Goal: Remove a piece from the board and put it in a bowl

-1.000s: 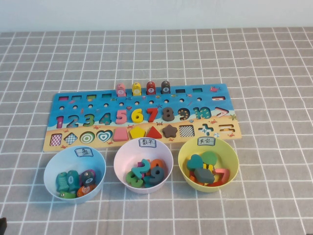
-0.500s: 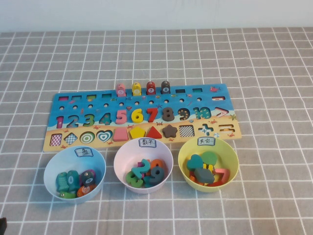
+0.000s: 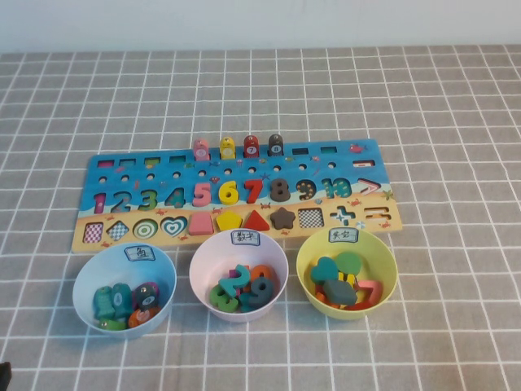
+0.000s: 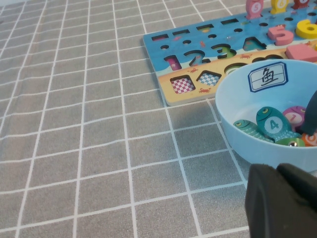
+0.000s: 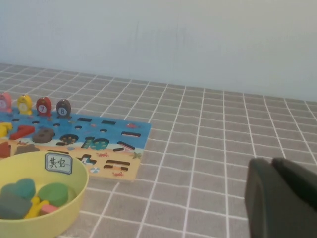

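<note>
High view: 9 (image 3: 262,287) is seen lying in the pink bowl (image 3: 238,274), just before the board (image 3: 236,191) on the bench, so placing is judged done | left gripper (image 4: 282,198) and right gripper (image 5: 280,196) parked low beside outer bowls; fingers' state cannot be told

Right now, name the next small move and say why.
Probably none for this piece: the grey 9 already lies in the pink bowl, and its slot on the board looks empty. The left gripper sits beside the blue bowl, the right gripper beside the yellow-green bowl, neither over the board. I would leave both parked.
</note>
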